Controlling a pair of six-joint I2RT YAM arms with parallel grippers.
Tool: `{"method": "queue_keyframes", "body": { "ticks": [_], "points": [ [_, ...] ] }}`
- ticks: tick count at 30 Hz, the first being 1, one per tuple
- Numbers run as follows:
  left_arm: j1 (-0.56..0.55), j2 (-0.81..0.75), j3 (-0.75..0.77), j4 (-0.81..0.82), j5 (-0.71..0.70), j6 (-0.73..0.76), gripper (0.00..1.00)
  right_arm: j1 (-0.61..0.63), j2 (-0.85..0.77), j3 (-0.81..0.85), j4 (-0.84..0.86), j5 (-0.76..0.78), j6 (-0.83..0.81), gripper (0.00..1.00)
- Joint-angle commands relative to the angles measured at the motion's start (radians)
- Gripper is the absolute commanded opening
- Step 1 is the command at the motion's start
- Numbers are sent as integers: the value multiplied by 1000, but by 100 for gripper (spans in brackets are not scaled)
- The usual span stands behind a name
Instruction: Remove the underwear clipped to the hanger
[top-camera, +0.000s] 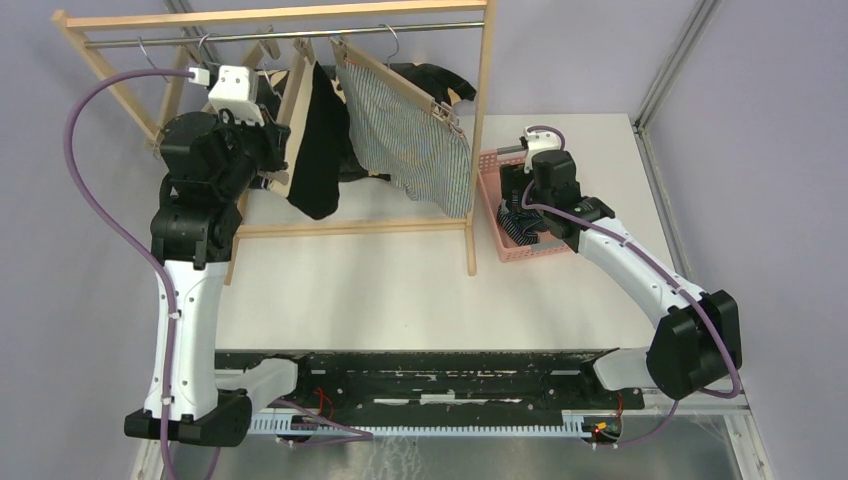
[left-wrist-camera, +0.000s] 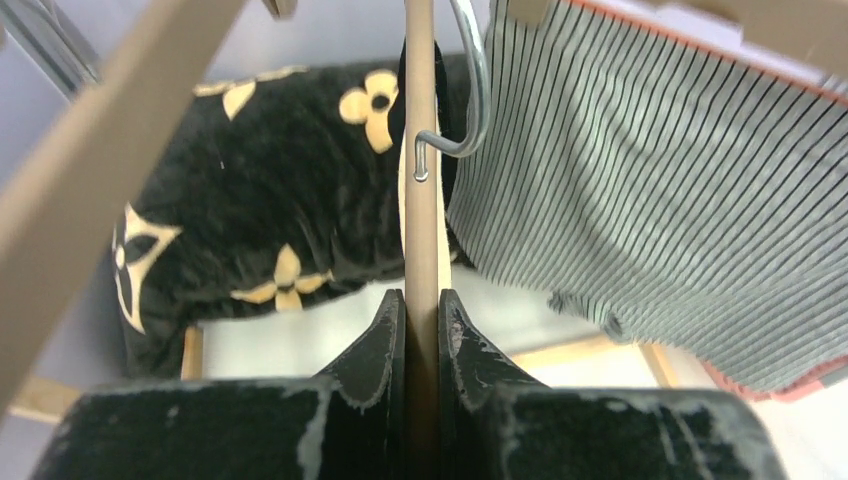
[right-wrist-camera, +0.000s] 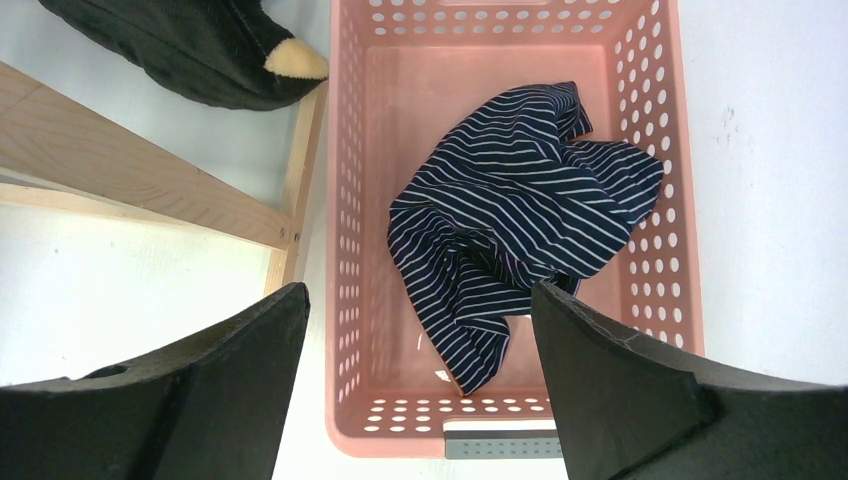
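- Underwear in navy stripes (right-wrist-camera: 520, 210) lies crumpled inside the pink basket (right-wrist-camera: 345, 200) on the table's right side.
- Right gripper (right-wrist-camera: 418, 300) hovers above it, jaws wide, holding nothing.
- Left gripper (left-wrist-camera: 421, 315) is clamped narrowly on a wooden hanger (left-wrist-camera: 421, 200), seen edge-on.
- Black underwear (top-camera: 320, 150) hangs clipped on that hanger, grey-white striped underwear (top-camera: 410, 140) on the rack (top-camera: 484, 100).

Our white table (top-camera: 400, 290) between lilac walls (top-camera: 780, 80) (a pale wooden rack (top-camera: 370, 227) far left), soft even light.
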Motion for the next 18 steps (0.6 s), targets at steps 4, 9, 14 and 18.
{"method": "queue_keyframes", "body": {
  "ticks": [4, 9, 14, 18],
  "points": [
    [3, -106, -39, -157, 48, 5, 3, 5, -2, 36, 17, -9, -10, 90],
    [2, -213, -135, -326, 92, 15, 3, 5, -11, 43, 19, -128, 12, 90],
    [2, -370, -355, -324, 260, 8, 3, 6, -21, 55, 12, -443, -11, 90],
    [2, -425, -422, -318, 405, 8, 3, 10, -43, 71, -26, -633, -36, 88]
  ]
}}
